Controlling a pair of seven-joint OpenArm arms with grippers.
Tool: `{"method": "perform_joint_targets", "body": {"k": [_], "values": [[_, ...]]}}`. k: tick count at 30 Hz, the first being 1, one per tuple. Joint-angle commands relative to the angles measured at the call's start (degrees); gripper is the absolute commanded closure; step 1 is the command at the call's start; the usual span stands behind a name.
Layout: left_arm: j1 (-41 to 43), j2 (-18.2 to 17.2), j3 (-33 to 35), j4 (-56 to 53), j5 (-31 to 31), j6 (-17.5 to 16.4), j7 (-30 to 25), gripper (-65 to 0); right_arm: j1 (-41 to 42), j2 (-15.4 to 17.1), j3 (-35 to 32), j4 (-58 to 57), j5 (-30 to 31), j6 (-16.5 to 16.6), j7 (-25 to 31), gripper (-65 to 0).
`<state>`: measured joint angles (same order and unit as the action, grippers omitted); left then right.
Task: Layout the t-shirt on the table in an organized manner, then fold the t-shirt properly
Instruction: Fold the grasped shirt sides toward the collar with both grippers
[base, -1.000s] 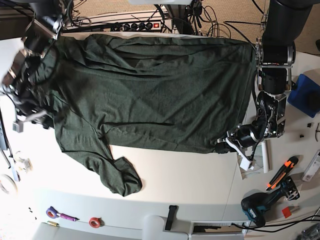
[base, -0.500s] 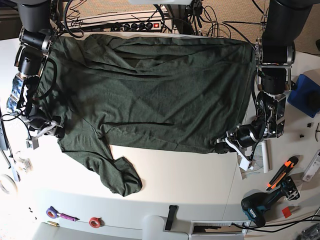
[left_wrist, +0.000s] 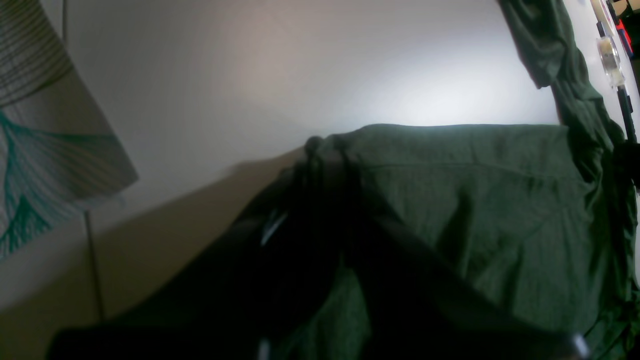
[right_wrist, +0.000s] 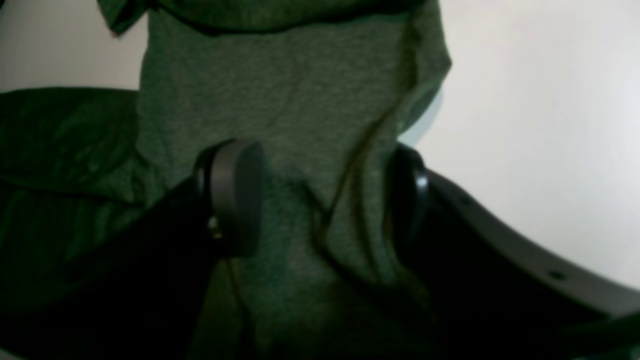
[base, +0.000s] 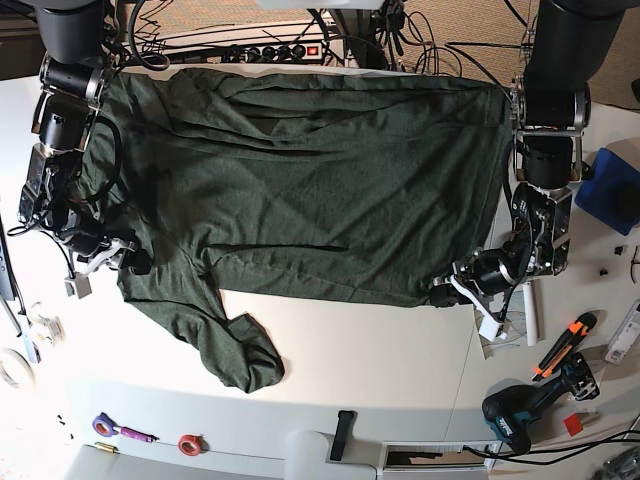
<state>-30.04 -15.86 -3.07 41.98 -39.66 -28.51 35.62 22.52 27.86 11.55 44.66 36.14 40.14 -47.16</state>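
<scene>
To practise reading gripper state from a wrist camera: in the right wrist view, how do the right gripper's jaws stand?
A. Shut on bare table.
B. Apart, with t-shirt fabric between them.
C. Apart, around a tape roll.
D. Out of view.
B: the right gripper has its fingers apart, with a fold of the t-shirt lying between them, above the white table.

Left end effector (left_wrist: 325, 146) clamped, right end effector (right_wrist: 320, 195) spread.
</scene>
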Motion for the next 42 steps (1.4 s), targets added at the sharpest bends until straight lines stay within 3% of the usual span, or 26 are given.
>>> {"method": "perform_joint_targets", "body": {"k": [1,5,10,13,16,22,32,34,42], "values": [[-1.2,-0.3,0.0,0.5,0.5,0.0,0.3,0.0,0.0,0.2,-0.4,-0.1,-1.6,-0.1,-3.6,-28.6],[-1.2,-0.3,0.0,0.5,0.5,-0.2,0.3,0.0,0.0,0.3,-0.2,-0.1,-1.7,-0.1,-3.6,0.0],[-1.2,-0.7,-0.1,0.5,-1.9,-7.7,0.4,0.0,0.2,0.3,4.0,0.0,-1.6,-0.1,-1.6,0.0],[-0.6,-1.9,-1.3,0.6,-7.4,-11.5,1.4,0.0,0.1,0.3,9.4,1.8,-1.6,-0.1,-2.2,0.0],[0.1,-2.7,-5.9,0.9,-13.0,-11.5,4.6,0.0,0.0,0.3,14.5,4.5,-0.2,-0.1,-6.4,0.0],[1.7,-3.7,-14.9,2.6,-21.1,-11.5,13.3,0.0,0.0,0.3,19.9,8.1,11.2,-0.1,-14.6,0.0],[2.2,-8.4,-15.2,2.7,-45.3,-11.5,37.4,0.0,-3.9,0.3,20.0,18.7,29.4,-0.1,-28.9,0.0],[3.2,-9.2,-15.2,3.3,-45.3,-11.5,40.7,0.0,-7.4,0.3,20.0,24.1,30.6,-0.1,-29.1,0.0],[10.8,-10.2,-15.2,9.7,-45.3,-11.5,41.2,0.0,-20.4,0.3,20.0,39.7,30.2,-0.1,-29.2,0.0]]}}
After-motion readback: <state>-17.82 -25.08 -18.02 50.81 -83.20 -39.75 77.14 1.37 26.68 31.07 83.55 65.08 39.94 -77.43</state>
